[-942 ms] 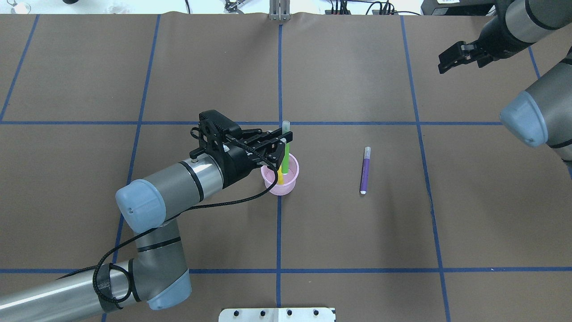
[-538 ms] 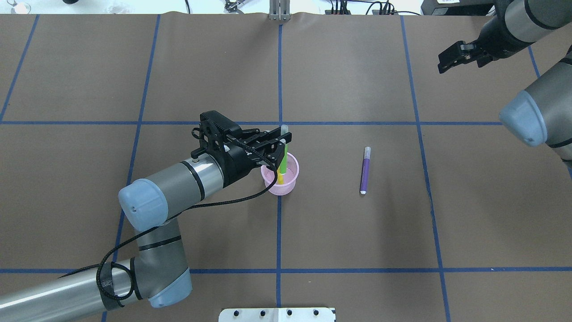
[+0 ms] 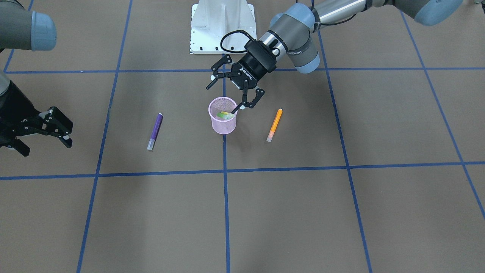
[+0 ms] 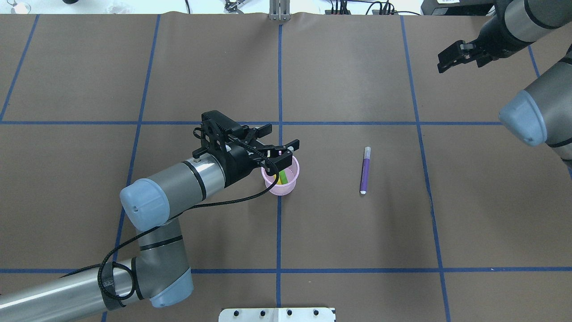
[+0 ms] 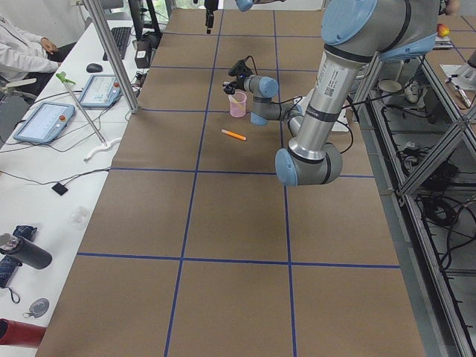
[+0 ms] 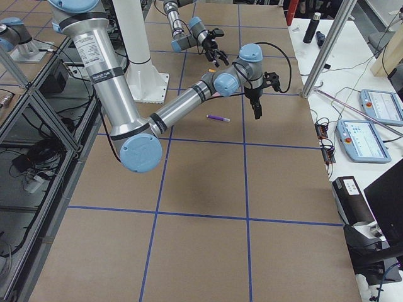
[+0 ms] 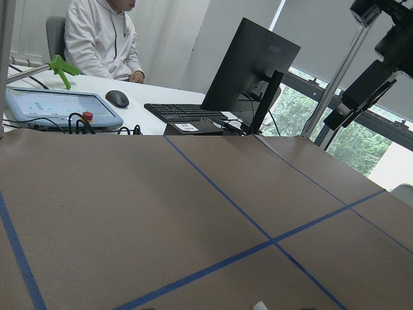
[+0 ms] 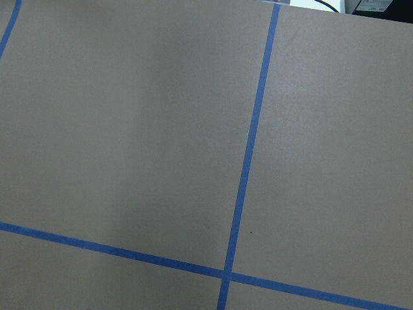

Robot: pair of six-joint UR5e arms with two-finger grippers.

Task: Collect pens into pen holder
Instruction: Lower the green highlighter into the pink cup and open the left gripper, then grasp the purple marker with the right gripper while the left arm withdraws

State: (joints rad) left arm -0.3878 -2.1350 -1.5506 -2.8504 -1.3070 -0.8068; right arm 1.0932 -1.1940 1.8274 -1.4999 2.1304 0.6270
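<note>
The left fingers [image 4: 264,129] are spread just above the pink cup [image 3: 221,128], which holds a green pen [image 3: 220,115] and a yellow pen [image 3: 227,113]. A purple pen [image 3: 155,131] and an orange pen [image 3: 274,124] lie on the bench [image 3: 341,212], flanking the cup. The right fingers [image 3: 60,121] are spread, well away.

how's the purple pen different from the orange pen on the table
Colour: the purple pen is dark purple, the orange pen bright orange.
Place: the purple pen lies on the robot's right of the pen holder, the orange pen on the robot's left of it.
Shared: both lie flat on the table, outside the pen holder, pale caps pointing away from the robot, in no jaws.
</note>
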